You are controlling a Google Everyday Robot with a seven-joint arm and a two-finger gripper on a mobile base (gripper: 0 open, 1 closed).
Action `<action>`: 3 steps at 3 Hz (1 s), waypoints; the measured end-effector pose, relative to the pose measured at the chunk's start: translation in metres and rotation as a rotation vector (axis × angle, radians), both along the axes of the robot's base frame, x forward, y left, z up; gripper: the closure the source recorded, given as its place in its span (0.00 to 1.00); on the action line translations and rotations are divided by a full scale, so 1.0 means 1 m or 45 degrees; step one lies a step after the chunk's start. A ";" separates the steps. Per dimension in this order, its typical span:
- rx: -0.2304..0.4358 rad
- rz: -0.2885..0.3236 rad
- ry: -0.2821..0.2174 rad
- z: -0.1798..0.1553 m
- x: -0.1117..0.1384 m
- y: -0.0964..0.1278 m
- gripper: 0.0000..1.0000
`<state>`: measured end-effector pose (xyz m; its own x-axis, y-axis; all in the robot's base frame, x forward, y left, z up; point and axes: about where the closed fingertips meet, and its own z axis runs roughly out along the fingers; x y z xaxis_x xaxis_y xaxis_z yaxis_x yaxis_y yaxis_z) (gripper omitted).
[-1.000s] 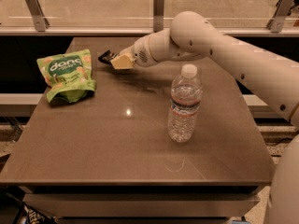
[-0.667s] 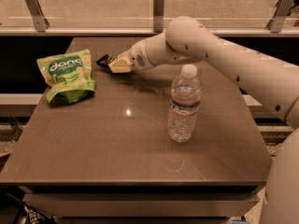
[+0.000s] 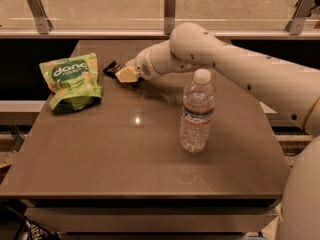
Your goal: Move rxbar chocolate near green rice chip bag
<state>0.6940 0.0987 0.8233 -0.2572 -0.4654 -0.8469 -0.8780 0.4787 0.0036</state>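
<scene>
The rxbar chocolate [image 3: 112, 68], a small flat black wrapper, sticks out to the left of my gripper [image 3: 125, 75], which is starting to open, low over the table. The green rice chip bag [image 3: 70, 79] lies on the table's far left, a short gap to the left of the bar. The bar's right part is hidden by the pale fingers [image 3: 128, 74]. My white arm [image 3: 225, 64] reaches in from the right.
A clear plastic water bottle [image 3: 196, 111] with a white cap stands upright right of centre, below the arm. The brown table [image 3: 135, 154] ends at a front edge near the bottom. A glass railing with metal posts [image 3: 170, 9] runs behind.
My gripper has moved a little left and down with the bar and has begun to open, closer to the table and the green bag. The bag and the bottle have not moved.
</scene>
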 end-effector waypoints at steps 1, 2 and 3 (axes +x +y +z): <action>-0.001 0.004 0.001 -0.001 -0.001 0.002 0.59; -0.002 0.008 0.002 -0.002 -0.001 0.004 0.36; -0.002 0.013 0.004 -0.003 -0.002 0.006 0.13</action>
